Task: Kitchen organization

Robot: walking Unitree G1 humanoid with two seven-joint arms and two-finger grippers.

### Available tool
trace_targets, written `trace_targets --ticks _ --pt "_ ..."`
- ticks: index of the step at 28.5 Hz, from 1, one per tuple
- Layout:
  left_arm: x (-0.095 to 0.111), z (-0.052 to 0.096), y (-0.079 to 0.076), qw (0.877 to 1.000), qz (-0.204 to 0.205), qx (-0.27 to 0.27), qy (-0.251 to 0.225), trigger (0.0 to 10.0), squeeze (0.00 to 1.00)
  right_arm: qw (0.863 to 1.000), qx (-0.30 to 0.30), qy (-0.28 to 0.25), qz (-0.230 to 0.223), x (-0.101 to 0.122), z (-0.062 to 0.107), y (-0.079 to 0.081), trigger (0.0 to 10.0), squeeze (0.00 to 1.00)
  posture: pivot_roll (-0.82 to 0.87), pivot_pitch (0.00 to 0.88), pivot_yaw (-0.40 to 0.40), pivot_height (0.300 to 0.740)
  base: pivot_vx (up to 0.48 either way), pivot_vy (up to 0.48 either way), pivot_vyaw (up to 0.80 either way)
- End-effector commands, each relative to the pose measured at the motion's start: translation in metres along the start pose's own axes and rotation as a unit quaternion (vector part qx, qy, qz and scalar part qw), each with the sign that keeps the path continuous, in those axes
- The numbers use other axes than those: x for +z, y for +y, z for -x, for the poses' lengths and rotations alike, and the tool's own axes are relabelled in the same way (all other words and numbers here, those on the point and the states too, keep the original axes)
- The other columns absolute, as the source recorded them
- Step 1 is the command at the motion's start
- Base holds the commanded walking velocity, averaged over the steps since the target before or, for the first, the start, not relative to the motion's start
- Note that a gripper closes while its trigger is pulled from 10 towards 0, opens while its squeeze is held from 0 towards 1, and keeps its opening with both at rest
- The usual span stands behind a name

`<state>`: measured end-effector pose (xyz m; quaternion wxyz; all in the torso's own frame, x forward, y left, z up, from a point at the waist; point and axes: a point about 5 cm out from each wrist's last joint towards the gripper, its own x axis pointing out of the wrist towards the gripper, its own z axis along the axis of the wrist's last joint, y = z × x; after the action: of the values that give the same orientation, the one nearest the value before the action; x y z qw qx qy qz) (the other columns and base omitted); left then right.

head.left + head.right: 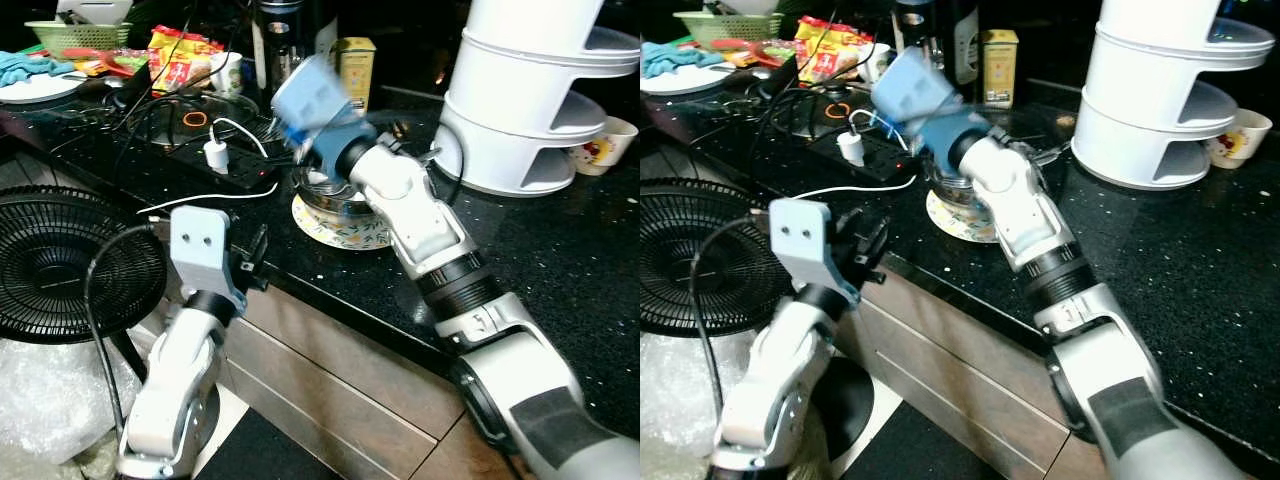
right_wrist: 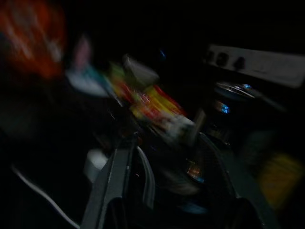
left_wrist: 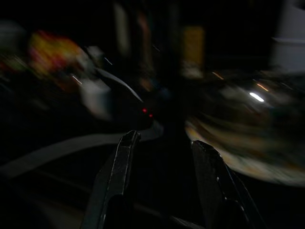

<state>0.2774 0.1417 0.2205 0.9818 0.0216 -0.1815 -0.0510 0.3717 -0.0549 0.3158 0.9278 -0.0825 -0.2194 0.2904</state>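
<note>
A black counter (image 1: 560, 250) is crowded with kitchen clutter. A glass bowl (image 1: 325, 200) stands on a patterned plate (image 1: 335, 235) near its front edge. My right arm reaches over this bowl, its blue wrist blurred, toward a black power strip (image 1: 215, 168) with a white charger (image 1: 216, 153). In the dark, blurred right wrist view my right gripper (image 2: 167, 143) is open, with colourful packets and a cable beyond it. My left gripper (image 1: 255, 255) hovers at the counter's front edge, left of the plate. It is open (image 3: 166, 140) and holds nothing.
A white tiered rack (image 1: 520, 100) and a mug (image 1: 603, 145) stand at the right rear. A yellow box (image 1: 355, 65), snack packets (image 1: 180, 55) and a green basket (image 1: 75, 35) line the back. A black fan (image 1: 70, 265) stands on the floor at left.
</note>
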Motion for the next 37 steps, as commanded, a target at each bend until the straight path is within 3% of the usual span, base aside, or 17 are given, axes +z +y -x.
trace_targets --ticks 1,5,10,13,16,17,19,20,21,22,23,25,26,28,29,30,37 --pt "0.022 -0.004 0.021 0.996 -0.071 0.046 -0.037 10.0 0.00 0.994 0.019 -0.020 -0.105 -0.008 0.016 -0.007 10.0 0.00 0.09 0.000 -0.007 0.740 0.000 0.000 0.00" --pt "0.041 -0.008 0.038 0.986 -0.120 0.097 -0.068 10.0 0.00 0.987 0.039 -0.035 -0.151 -0.013 0.027 -0.007 10.0 0.00 0.08 0.000 -0.002 0.740 0.000 0.000 0.00" --pt "0.053 -0.014 0.057 0.979 -0.135 0.129 -0.084 10.0 0.00 0.974 0.039 -0.077 -0.211 -0.014 0.043 -0.014 10.0 0.00 0.09 0.000 0.001 0.740 0.000 0.000 0.00" --pt "0.050 -0.018 0.059 0.982 -0.131 0.111 -0.076 10.0 0.00 0.964 0.052 -0.106 -0.238 -0.009 0.050 -0.017 10.0 0.00 0.09 0.000 0.000 0.740 0.000 0.000 0.00" --pt "0.035 -0.028 0.055 0.995 -0.081 0.049 -0.044 10.0 0.00 0.940 0.102 -0.154 -0.286 0.001 0.070 -0.024 10.0 0.00 0.08 0.000 0.001 0.740 0.000 0.000 0.00" --pt "0.035 -0.028 0.055 0.995 -0.081 0.049 -0.044 10.0 0.00 0.940 0.102 -0.154 -0.286 0.001 0.070 -0.024 10.0 0.00 0.08 0.000 0.001 0.740 0.000 0.000 0.00" --pt "0.032 -0.034 0.055 0.998 -0.051 0.029 -0.038 10.0 0.00 0.926 0.133 -0.169 -0.310 0.004 0.083 -0.029 10.0 0.00 0.07 0.000 0.001 0.740 0.000 0.000 0.00" --pt "0.032 -0.036 0.055 0.998 -0.041 0.024 -0.039 10.0 0.00 0.922 0.143 -0.172 -0.316 0.005 0.088 -0.029 10.0 0.33 0.07 0.000 0.001 0.740 0.000 0.000 0.00" --pt "0.032 -0.036 0.055 0.998 -0.041 0.024 -0.039 10.0 0.00 0.922 0.143 -0.172 -0.316 0.005 0.088 -0.029 10.0 0.33 0.07 0.000 0.001 0.740 0.000 0.000 0.00" --pt "0.033 -0.041 0.056 0.998 -0.038 0.019 -0.041 10.0 0.00 0.922 0.136 -0.163 -0.325 0.000 0.091 -0.030 10.0 1.00 0.06 0.000 0.001 0.740 0.000 0.000 0.00" --pt "0.033 -0.041 0.056 0.998 -0.038 0.019 -0.041 10.0 0.00 0.922 0.136 -0.163 -0.325 0.000 0.091 -0.030 10.0 1.00 0.06 0.000 0.001 0.740 0.000 0.000 0.00" --pt "0.039 -0.053 0.058 0.998 0.006 0.012 -0.054 10.0 0.00 0.919 0.163 -0.142 -0.329 -0.009 0.101 -0.020 10.0 1.00 0.06 0.000 0.001 0.740 0.000 0.000 0.00" --pt "0.045 -0.059 0.056 0.997 0.042 -0.005 -0.065 10.0 0.00 0.918 0.170 -0.132 -0.334 -0.013 0.103 -0.014 10.0 1.00 0.05 0.000 0.002 0.740 0.000 0.000 0.00" --pt "0.055 -0.071 0.045 0.994 0.052 -0.056 -0.079 10.0 0.00 0.911 0.184 -0.123 -0.349 -0.018 0.104 -0.005 10.0 1.00 0.05 0.000 0.001 0.740 0.000 0.000 0.00" --pt "0.056 -0.074 0.041 0.993 0.052 -0.078 -0.076 10.0 0.00 0.906 0.194 -0.122 -0.355 -0.018 0.104 -0.001 10.0 0.19 0.05 0.000 0.006 0.740 0.000 0.000 0.00" --pt "0.053 -0.080 0.042 0.992 0.052 -0.093 -0.061 10.0 1.00 0.901 0.205 -0.120 -0.362 -0.016 0.105 0.002 10.0 0.00 0.05 0.000 0.007 0.740 0.000 0.000 0.00" --pt "0.053 -0.090 0.053 0.990 0.044 -0.124 -0.043 10.0 1.00 0.893 0.238 -0.111 -0.364 -0.014 0.110 0.010 10.0 0.00 0.04 0.000 0.018 0.740 0.000 0.000 0.00"
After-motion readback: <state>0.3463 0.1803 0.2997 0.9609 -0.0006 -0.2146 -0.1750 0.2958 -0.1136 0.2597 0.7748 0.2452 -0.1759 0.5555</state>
